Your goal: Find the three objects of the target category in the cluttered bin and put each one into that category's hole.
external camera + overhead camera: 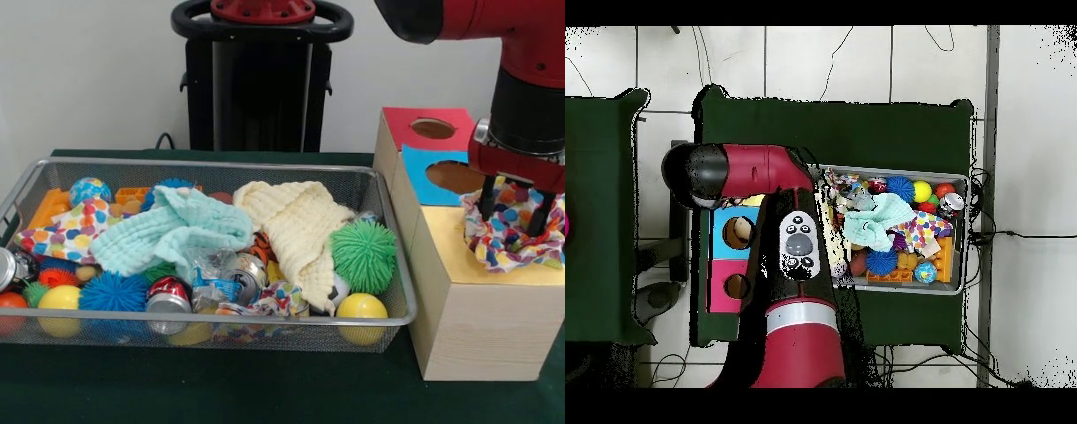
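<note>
Atop the wooden box [477,291], the tool [514,212] pinches a polka-dot cloth [512,240] between its fingers.

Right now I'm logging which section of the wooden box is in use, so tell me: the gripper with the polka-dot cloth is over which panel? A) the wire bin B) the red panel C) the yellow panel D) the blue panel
C: the gripper holds the polka-dot cloth bunched on the yellow panel, nearer than the blue panel and red panel.
</note>
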You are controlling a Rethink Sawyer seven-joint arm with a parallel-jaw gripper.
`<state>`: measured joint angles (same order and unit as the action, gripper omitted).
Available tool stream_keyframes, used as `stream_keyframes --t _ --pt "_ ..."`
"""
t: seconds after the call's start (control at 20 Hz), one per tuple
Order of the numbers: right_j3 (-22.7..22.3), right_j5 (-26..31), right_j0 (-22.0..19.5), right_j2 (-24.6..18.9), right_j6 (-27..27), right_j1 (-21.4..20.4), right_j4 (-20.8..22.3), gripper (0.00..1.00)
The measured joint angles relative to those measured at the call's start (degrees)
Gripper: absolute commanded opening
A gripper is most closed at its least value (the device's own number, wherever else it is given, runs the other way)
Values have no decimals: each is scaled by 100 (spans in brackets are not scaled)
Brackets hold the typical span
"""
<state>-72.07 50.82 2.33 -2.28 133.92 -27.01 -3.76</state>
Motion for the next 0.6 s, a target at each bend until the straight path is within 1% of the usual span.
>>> stream_keyframes --t 0.4,0.6 --pt "7 543 8 38 0 -51 121 100" --pt "-101 670 8 86 0 -238 231 100"
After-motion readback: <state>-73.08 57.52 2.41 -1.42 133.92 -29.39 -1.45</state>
